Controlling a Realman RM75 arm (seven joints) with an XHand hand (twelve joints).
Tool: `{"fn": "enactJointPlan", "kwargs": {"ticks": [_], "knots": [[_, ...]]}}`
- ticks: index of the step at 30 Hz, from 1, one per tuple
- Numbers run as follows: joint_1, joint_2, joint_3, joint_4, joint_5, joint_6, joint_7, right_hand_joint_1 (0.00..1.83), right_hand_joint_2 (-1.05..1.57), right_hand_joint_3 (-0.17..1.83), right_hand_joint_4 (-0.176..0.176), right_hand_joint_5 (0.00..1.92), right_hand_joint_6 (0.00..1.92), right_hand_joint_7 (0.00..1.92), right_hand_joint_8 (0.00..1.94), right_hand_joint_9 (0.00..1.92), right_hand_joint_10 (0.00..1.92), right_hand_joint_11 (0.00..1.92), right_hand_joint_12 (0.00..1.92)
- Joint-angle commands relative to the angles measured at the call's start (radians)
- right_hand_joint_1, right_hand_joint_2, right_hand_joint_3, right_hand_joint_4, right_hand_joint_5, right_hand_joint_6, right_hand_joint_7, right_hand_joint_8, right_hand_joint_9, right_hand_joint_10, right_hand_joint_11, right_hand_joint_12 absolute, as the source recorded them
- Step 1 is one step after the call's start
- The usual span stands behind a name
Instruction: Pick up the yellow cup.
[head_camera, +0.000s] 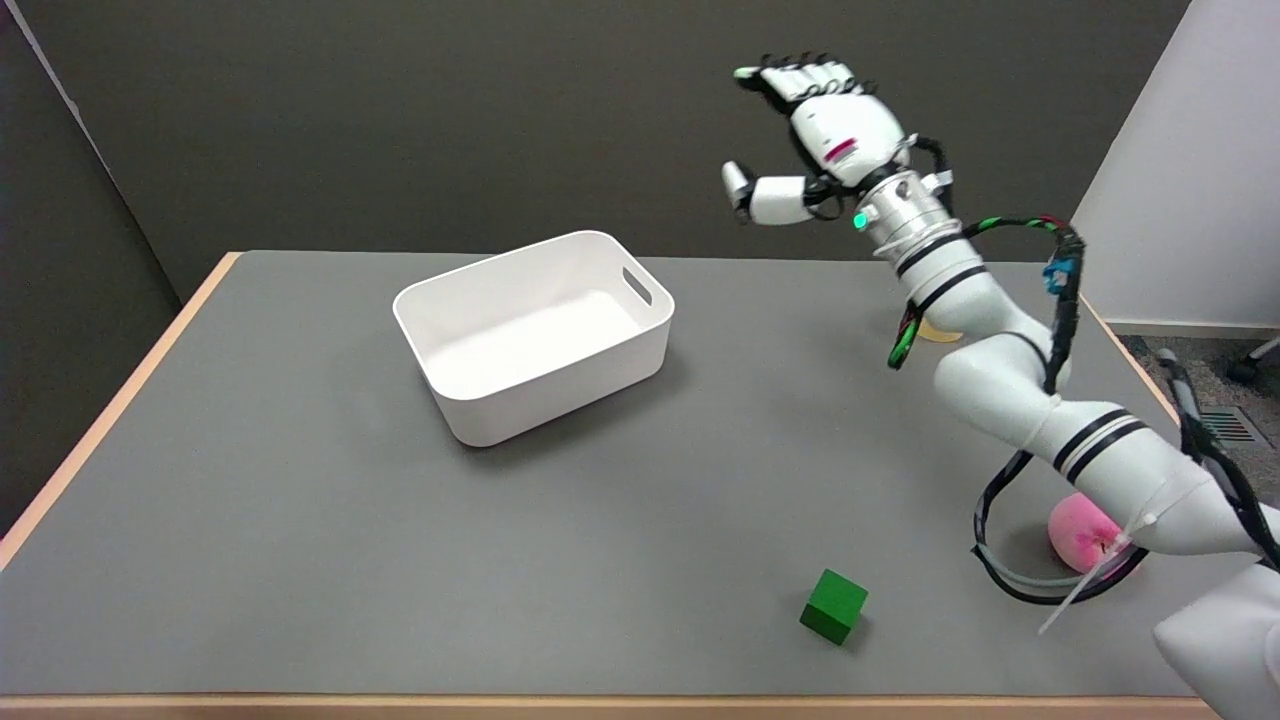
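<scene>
Only a small pale yellow sliver of the yellow cup (940, 332) shows on the table at the right, the rest hidden behind my right forearm. My right hand (815, 130) is raised high in the air above the table's far edge, well up and to the left of the cup. Its fingers are spread, the thumb stands apart, and nothing is in it.
A white bin (535, 335) stands empty left of centre on the grey table (300, 520). A green cube (833, 605) lies near the front edge. A pink ball (1085, 535) sits at the right, partly behind my arm and its cables.
</scene>
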Motion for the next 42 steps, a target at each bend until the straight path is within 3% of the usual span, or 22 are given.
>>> {"fn": "enactJointPlan", "kwargs": {"ticks": [1,13,19,34,42], "knots": [[-0.019,0.063,0.257,-0.127,0.578,-0.131,-0.833,0.39,0.67,1.01,0.036,0.14,0.41,0.21,0.32,0.08,0.60,0.00,0.99],[-0.261,0.109,0.410,-0.088,0.615,-0.077,-0.838,0.39,0.66,1.00,0.023,0.15,0.42,0.22,0.33,0.08,0.62,0.00,0.99],[-0.305,0.122,0.415,-0.070,0.615,-0.077,-0.835,0.38,0.65,1.00,0.024,0.15,0.42,0.23,0.33,0.09,0.63,0.00,1.00],[-0.199,0.155,0.260,-0.089,0.601,-0.077,-0.785,0.32,0.65,0.99,0.036,0.17,0.43,0.25,0.33,0.12,0.63,0.00,1.03],[-0.071,0.120,0.138,-0.308,0.629,-0.083,-0.729,0.30,0.65,0.99,0.038,0.17,0.43,0.25,0.33,0.14,0.64,0.00,1.04]]}}
